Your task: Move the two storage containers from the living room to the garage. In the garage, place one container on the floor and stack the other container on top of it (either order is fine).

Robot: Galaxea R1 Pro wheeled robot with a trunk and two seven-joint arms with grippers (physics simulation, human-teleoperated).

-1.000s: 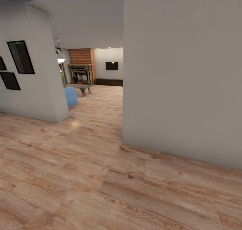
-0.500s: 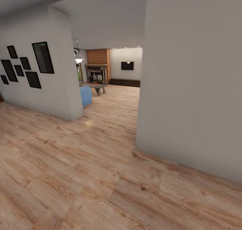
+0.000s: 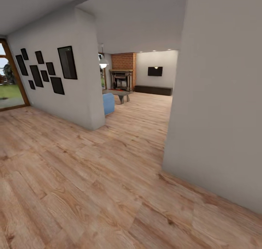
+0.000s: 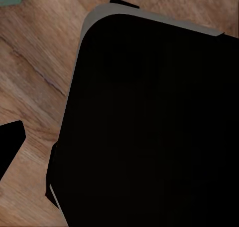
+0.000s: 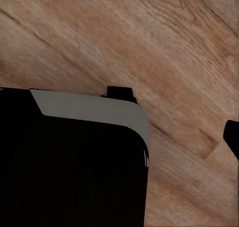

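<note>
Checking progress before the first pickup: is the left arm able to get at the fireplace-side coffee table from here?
Probably not. The coffee table stands far down the wood floor, past the wall corner and blue seat.

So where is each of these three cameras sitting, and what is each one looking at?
Head view: on the robot's head, facing down a hallway toward the brick fireplace beyond a blue seat; none of the robot's body is visible.
Left wrist view: on the left arm, aimed down at a dark body panel.
Right wrist view: on the right arm, also aimed down, at a similar dark panel.
All three share the wood plank floor.
</note>
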